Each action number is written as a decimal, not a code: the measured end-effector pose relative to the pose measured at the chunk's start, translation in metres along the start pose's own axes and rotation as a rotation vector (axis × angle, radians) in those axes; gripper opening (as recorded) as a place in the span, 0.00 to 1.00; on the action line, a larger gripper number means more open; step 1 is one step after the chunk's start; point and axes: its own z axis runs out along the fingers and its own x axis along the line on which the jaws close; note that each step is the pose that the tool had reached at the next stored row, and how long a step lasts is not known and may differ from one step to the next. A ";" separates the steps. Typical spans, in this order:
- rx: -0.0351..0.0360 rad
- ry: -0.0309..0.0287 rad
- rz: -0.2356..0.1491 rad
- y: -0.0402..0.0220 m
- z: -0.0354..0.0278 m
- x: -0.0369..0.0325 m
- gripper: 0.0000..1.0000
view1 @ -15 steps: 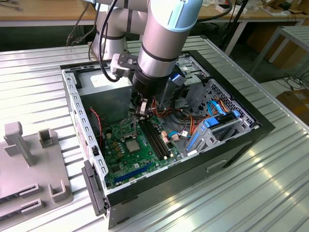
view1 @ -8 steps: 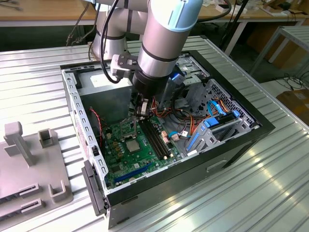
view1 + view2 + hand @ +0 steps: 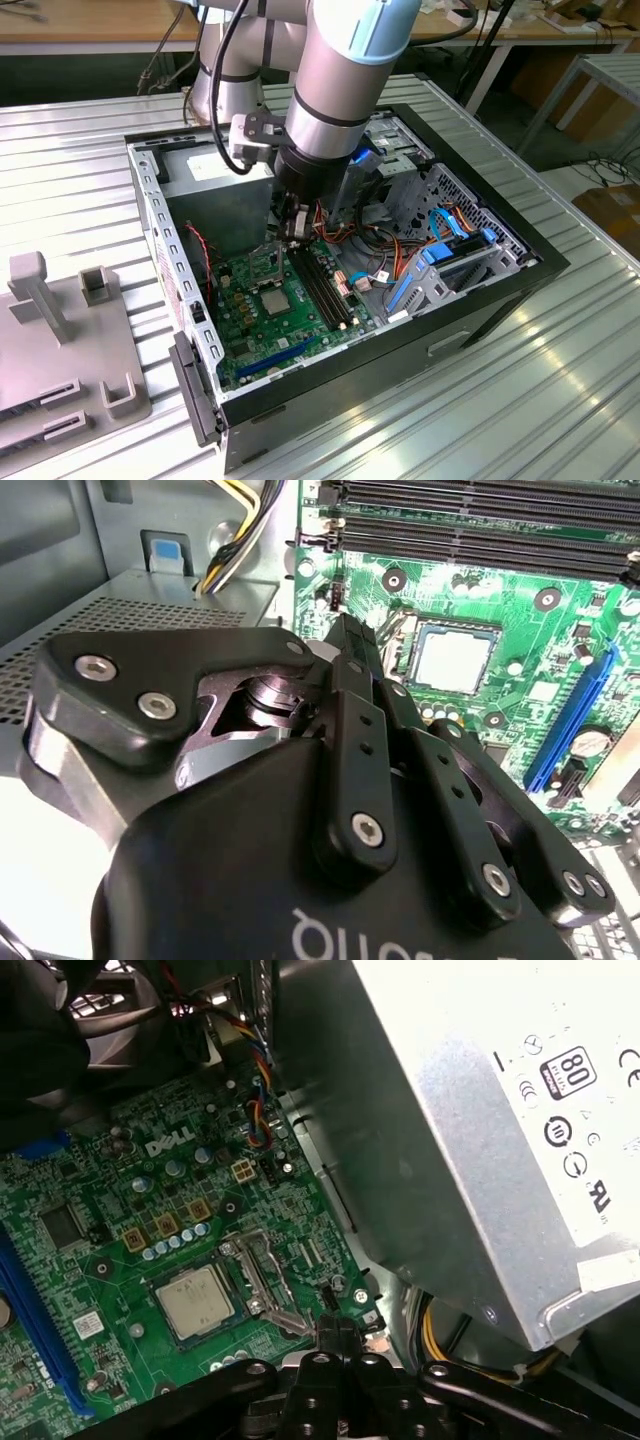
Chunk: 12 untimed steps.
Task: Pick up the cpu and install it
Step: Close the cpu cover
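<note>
Here the cpu (image 3: 195, 1300), a flat square with a dull silver-grey top, is lying in its socket on the green motherboard (image 3: 110, 1260); the pincer (image 3: 338, 1335) is hovering beside it, fingers pressed together, pinching nothing.

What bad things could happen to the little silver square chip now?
The black gripper sits close above the green circuit board, off to one side of the small flat silver-grey square cpu. Going lower, it might hit the thin silver metal socket frame beside the cpu or scratch the board.

Dull metal cpu (image 3: 196, 1301) — matt finish
</note>
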 end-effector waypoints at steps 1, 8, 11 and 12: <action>-0.0004 0.0003 -0.006 0.0000 0.0000 0.0000 0.11; -0.0033 0.0026 -0.042 0.0001 -0.0011 -0.0001 0.11; -0.0037 0.0029 -0.047 0.0001 -0.0015 -0.0001 0.11; -0.0038 0.0031 -0.049 0.0001 -0.0016 -0.0001 0.11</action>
